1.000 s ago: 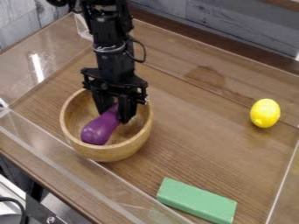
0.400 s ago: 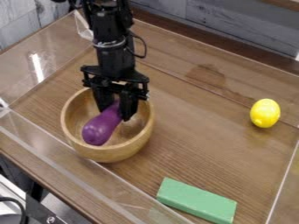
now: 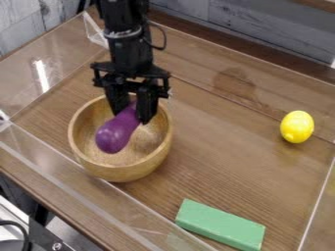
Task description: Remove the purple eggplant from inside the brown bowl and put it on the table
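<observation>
The round brown bowl (image 3: 136, 169) sits on the dark wooden table (image 3: 225, 111), toward nine o'clock of the view's centre. The purple eggplant (image 3: 117, 133) is over the bowl's hollow, at the ten o'clock part of the bowl, slanting so that its thick end points down toward seven o'clock and its narrow end up toward one. The black gripper (image 3: 132, 108) comes in from eleven o'clock of the view, fingers down, closed around the eggplant's narrow end. Whether the thick end is free of the bowl's inner wall is hard to say from this angle; it looks lifted. Past the bowl, toward five o'clock of the view, a green rectangular block (image 3: 220, 226) lies flat on the table, angled. Farthest right, at about three o'clock, the yellow lemon (image 3: 297, 126) rests on the tabletop, well apart from the bowl.
</observation>
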Robot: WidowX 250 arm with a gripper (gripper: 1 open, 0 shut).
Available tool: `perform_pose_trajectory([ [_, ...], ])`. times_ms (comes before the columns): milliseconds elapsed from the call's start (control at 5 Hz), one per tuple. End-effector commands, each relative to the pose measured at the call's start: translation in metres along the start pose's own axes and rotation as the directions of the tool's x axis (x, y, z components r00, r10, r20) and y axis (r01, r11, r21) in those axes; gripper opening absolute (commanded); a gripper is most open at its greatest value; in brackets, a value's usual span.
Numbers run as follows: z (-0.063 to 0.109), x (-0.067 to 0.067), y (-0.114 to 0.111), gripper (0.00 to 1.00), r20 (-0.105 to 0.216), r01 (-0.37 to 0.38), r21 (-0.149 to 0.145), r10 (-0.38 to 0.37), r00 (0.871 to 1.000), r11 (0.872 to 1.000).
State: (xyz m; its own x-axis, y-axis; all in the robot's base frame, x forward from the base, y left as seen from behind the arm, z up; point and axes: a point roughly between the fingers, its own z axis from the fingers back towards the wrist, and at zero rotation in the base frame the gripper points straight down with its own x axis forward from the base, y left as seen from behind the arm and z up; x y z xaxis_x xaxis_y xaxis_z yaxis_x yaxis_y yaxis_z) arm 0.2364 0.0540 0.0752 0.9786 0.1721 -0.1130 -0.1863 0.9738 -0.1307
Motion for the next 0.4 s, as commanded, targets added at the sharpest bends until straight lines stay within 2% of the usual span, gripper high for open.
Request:
perform_pose_trajectory([
  [0,0.0235,0.0073,-0.0098,0.0,0.074,0.008,-0.006,-0.008,0.997,1.0],
  [200,0.0226,0.0064,-0.0128,0.0,0.071,0.005,-0.012,-0.004,0.997,1.0],
])
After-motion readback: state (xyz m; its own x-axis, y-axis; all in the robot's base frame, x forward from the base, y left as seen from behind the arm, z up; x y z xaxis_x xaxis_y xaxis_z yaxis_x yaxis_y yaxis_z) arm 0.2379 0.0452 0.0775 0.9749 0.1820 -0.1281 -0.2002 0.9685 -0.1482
